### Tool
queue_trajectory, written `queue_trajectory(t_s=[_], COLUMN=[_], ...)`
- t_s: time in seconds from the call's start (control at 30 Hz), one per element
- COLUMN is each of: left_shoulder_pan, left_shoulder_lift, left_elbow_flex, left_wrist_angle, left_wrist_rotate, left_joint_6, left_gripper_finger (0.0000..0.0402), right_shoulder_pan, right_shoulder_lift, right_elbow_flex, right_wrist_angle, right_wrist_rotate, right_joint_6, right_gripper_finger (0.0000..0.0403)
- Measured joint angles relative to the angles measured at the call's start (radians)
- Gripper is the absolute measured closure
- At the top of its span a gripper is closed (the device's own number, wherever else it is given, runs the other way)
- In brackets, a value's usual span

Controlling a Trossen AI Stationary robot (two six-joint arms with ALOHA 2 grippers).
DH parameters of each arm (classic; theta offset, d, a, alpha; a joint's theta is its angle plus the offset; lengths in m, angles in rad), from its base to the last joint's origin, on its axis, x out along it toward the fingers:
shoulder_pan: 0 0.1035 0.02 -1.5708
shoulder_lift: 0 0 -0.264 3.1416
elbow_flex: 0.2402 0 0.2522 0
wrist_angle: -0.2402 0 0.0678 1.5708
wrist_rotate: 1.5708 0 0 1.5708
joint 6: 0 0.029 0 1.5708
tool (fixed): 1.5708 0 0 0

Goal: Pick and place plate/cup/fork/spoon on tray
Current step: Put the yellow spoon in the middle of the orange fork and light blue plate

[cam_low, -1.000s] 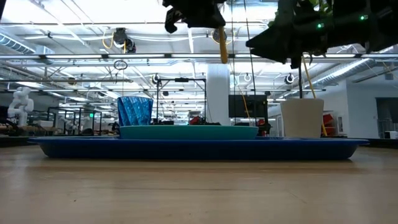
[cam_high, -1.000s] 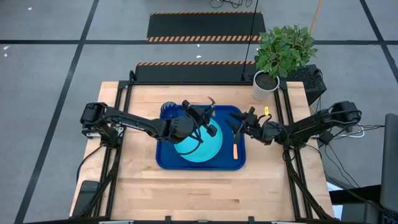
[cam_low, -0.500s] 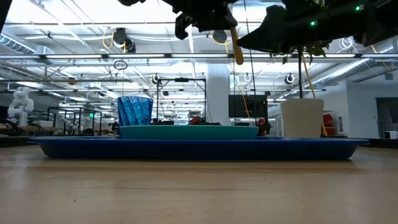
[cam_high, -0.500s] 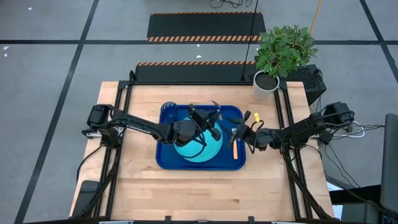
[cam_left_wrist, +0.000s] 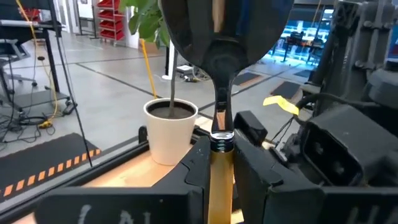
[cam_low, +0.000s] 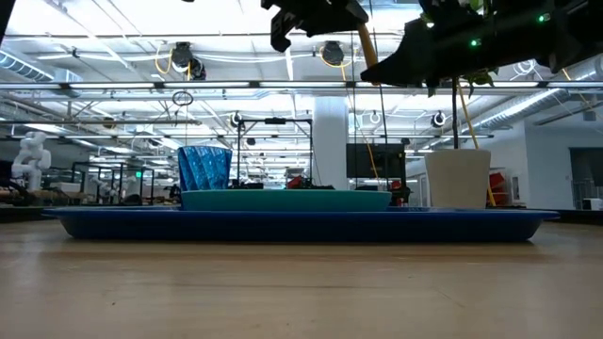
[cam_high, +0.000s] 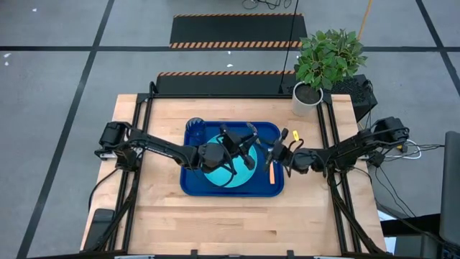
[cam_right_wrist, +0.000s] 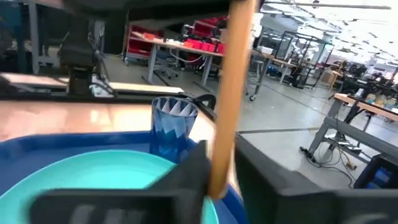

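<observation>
The spoon, silver bowl (cam_left_wrist: 217, 37) and orange handle (cam_low: 364, 44), hangs in the air over the tray's right half between both grippers. My left gripper (cam_high: 244, 147) is shut on it, and my right gripper (cam_high: 277, 153) is shut on its handle from the other side. The light cyan plate (cam_high: 228, 173) and the blue cup (cam_high: 192, 128) stand on the dark blue tray (cam_high: 188, 183). The fork (cam_high: 272, 173) lies flat along the tray's right side. My left gripper pinches the spoon's orange handle at its bowl end, just behind the metal collar (cam_left_wrist: 219, 171), between its two fingers. The bowl sticks out past the fingertips. The spoon is lifted clear, its handle slanting down toward the table's right. My right gripper has the orange handle (cam_right_wrist: 219, 158) between its two fingers, toward the handle's free end. The fingers come level from the table's right and lie across the handle. The spoon is clear of the tray and the plate.
A white pot (cam_high: 307, 97) with a green plant stands at the table's far right corner. Bare wood lies left of the tray and along the near edge (cam_high: 215, 230).
My left gripper has carried the spoon a little toward the table's right and near edge, and the handle now slants more. My right gripper has moved left toward the handle's free end and shut on it.
</observation>
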Motion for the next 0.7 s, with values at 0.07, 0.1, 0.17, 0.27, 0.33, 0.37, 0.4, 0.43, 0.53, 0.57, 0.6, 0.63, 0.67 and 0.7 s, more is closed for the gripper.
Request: queue_trajectory(t_s=[0.07,0.1,0.17,0.27,0.33,0.37,0.4,0.43,0.53,0.57,0.6,0.63,0.67,0.7], left_shoulder_pan=[0.000,0.000,0.001,0.000,0.002,0.002,0.002,0.000,-0.011,-0.016,-0.020,-0.025,-0.029,-0.033], left_shoulder_lift=[0.000,0.000,0.000,0.000,-0.002,-0.002,-0.002,-0.002,-0.007,-0.009,-0.013,-0.020,-0.029,-0.038], left_elbow_flex=[0.000,0.000,0.000,0.000,0.000,0.000,0.000,0.000,0.001,0.001,0.001,0.001,0.002,0.002], left_wrist_angle=[-0.017,-0.024,-0.038,-0.063,-0.069,-0.069,-0.070,-0.073,-0.081,-0.091,-0.099,-0.111,-0.129,-0.148], left_wrist_rotate=[-0.010,-0.011,-0.004,0.014,0.036,0.050,0.059,0.066,0.073,0.075,0.076,0.077,0.080,0.082], left_joint_6=[0.000,-0.001,0.000,0.003,0.015,0.028,0.038,0.048,0.101,0.122,0.136,0.147,0.158,0.165], left_gripper_finger=[0.0343,0.0339,0.0335,0.0332,0.0331,0.0331,0.0331,0.0330,0.0330,0.0329,0.0329,0.0329,0.0329,0.0328], right_shoulder_pan=[-0.001,-0.001,-0.001,0.000,0.000,0.000,0.000,0.000,0.000,-0.001,-0.005,-0.012,-0.018,-0.023], right_shoulder_lift=[-0.004,-0.007,-0.011,-0.017,-0.018,-0.018,-0.021,-0.023,-0.028,-0.034,-0.042,-0.051,-0.062,-0.073], right_elbow_flex=[0.000,0.000,0.000,-0.001,-0.001,-0.001,-0.001,-0.002,-0.002,-0.002,-0.002,-0.002,-0.002,-0.002], right_wrist_angle=[-0.022,-0.032,-0.049,-0.068,-0.066,-0.066,-0.066,-0.069,-0.067,-0.071,-0.075,-0.082,-0.093,-0.106], right_wrist_rotate=[0.003,0.001,-0.005,-0.010,-0.012,-0.012,-0.012,-0.014,-0.035,-0.053,-0.080,-0.110,-0.136,-0.158], right_joint_6=[0.004,0.008,0.019,0.016,0.017,0.017,0.017,0.018,0.032,0.048,0.071,0.094,0.113,0.132], right_gripper_finger=[0.0384,0.0385,0.0386,0.0387,0.0387,0.0387,0.0387,0.0388,0.0388,0.0388,0.0388,0.0388,0.0388,0.0388])
